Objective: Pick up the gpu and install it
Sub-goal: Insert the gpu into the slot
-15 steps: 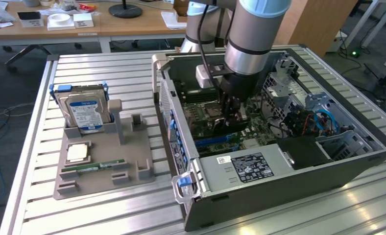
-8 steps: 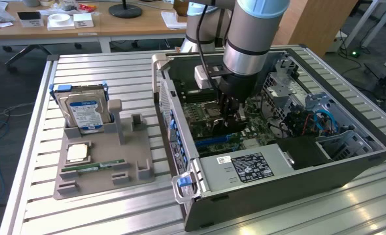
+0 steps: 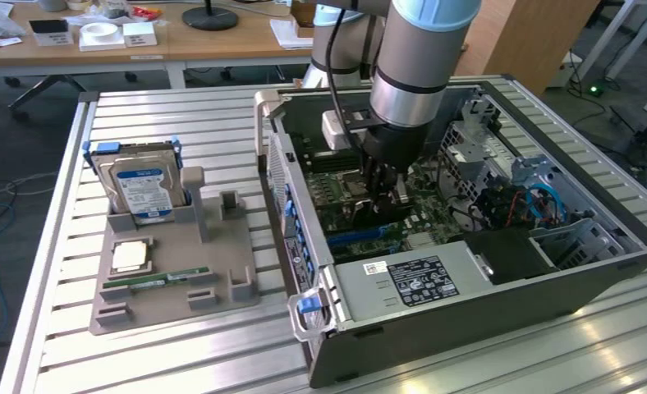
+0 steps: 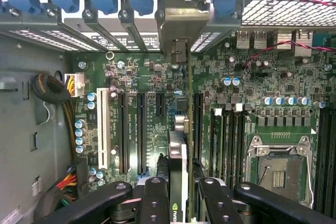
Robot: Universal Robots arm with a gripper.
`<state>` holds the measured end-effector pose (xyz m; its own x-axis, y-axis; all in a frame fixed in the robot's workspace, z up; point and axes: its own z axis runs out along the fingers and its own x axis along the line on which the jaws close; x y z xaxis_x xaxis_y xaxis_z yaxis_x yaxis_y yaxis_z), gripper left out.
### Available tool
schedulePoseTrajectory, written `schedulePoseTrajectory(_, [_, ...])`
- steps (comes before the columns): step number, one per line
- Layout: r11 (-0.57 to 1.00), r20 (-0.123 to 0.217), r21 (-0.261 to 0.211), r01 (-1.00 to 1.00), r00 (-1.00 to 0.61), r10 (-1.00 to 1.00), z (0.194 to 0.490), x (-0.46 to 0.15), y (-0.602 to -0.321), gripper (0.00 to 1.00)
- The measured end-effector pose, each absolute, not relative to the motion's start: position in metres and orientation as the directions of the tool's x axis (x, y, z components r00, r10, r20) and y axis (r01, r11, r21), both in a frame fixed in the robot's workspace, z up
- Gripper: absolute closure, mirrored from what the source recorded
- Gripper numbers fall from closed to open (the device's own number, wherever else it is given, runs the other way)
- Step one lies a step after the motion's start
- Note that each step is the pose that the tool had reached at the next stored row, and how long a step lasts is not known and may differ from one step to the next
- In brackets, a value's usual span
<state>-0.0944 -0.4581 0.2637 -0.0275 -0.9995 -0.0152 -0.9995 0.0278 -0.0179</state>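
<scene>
Exterior view: the gripper point(image 3: 384, 197) hangs inside the computer case point(image 3: 466, 316), over the main board point(image 3: 346, 197). Wrist view: its fingers point(image 4: 155, 203) pinch the gpu point(image 4: 177, 156) edge-on above the slots point(image 4: 142, 129); likely light, stiff, fragile, best held by its flat faces

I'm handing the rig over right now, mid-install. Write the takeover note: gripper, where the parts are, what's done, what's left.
Gripper: shut on the gpu, down inside the open computer case.
gpu: held edge-on over the motherboard, in line with the expansion slots.
Hard drive and memory stick: on the grey parts tray at the exterior view's left, untouched.
Done: gpu picked up and brought into the case.
Left: the install; the card is not released, and I cannot tell whether it sits in a slot.
</scene>
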Motion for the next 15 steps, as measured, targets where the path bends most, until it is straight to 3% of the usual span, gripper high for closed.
schedulePoseTrajectory(15, [0.028, -0.015, -0.018, -0.999, -0.027, -1.000, 0.2543, -0.0979, -0.4580, 0.73])
